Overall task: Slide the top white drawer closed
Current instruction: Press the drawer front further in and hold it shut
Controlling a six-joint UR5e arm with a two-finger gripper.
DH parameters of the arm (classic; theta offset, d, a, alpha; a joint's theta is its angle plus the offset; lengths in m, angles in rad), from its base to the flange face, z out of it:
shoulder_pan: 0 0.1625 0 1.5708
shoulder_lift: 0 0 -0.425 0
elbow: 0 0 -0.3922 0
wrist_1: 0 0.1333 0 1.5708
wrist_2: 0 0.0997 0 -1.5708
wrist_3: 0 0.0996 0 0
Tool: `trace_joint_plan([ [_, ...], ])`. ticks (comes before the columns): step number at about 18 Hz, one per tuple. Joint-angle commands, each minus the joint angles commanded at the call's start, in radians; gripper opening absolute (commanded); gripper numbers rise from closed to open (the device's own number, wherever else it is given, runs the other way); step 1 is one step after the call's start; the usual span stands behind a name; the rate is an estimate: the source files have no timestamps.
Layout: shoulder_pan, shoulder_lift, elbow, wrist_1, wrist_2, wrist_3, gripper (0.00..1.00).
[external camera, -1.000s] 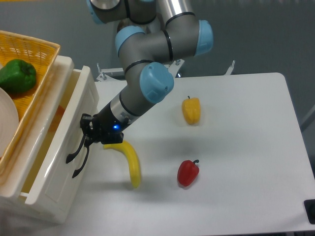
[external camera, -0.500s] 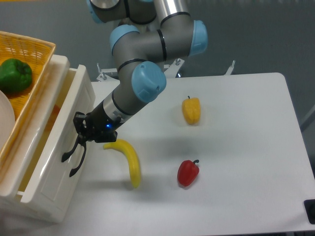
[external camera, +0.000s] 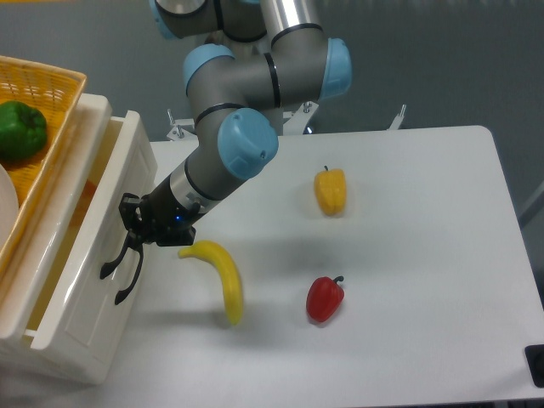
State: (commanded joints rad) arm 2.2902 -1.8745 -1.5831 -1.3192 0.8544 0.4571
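The gripper (external camera: 127,242) presses its black curved fingers against the front panel of the top white drawer (external camera: 89,280), though whether its jaws are spread or pinched I cannot tell; over the past second both have shifted leftward, so the drawer is sliding in. It still juts out under the yellow wicker basket (external camera: 38,85), so the closing looks unfinished; the banana (external camera: 219,276) lies just beside the gripper, untouched.

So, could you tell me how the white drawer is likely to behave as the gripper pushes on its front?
The white drawer looks like thick rigid plastic, so it should probably slide as one piece without flexing. Its glossy front may let the gripper slip sideways. It seems to hold something orange, so expect modest resistance.
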Motion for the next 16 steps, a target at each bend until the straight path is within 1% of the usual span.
trace_joint_plan([
  [7,-0.001,-0.009,0.002,0.0,0.0,0.0,0.04],
  [16,-0.029,0.003,-0.003,0.0,0.002,-0.023,0.04],
])
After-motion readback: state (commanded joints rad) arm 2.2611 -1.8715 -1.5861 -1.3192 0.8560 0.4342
